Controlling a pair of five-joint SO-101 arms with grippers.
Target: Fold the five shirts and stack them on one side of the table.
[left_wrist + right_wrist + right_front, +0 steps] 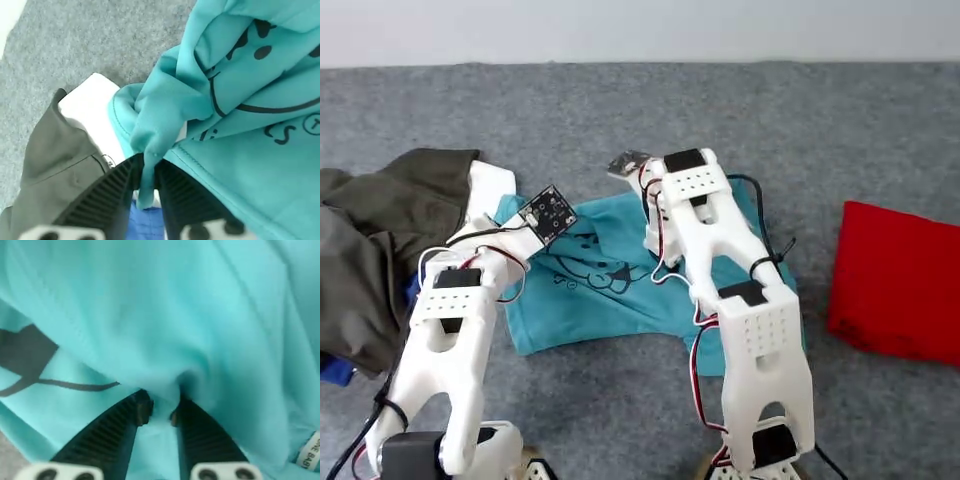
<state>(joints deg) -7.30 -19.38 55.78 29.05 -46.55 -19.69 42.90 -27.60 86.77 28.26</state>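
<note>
**A:** Tally first.

**B:** Two arms. Five cloths by colour, one of each: teal shirt (pixel 590 300), red shirt (pixel 895 280), olive shirt (pixel 380 230), white cloth (pixel 490 185), blue scrap (pixel 145 227).

**A:** The teal one: where, and what state?

**B:** It lies on the grey table (pixel 570 110), under both arms. It is rumpled, printed with a black line drawing and lettering, and has a small label (pixel 310 455) at one hem. The left gripper (pixel 148 167) pinches a bunched fold at its edge, jaws nearly together on the cloth. The right gripper (pixel 160 412) nips a raised pleat, with only fabric in the narrow gap.

**A:** The others, measured from the teal?

**B:** Red is a flat folded slab, well apart on the right arm's side. Olive is heaped on the left arm's side. White sits just beside the teal edge, partly under the olive. Blue peeks out beneath the pinched fold.

**A:** Trouble spots?

**B:** The arms cover the teal's middle. Red is cut off at the frame edge. Too little of the blue shows to call it a shirt.
</note>
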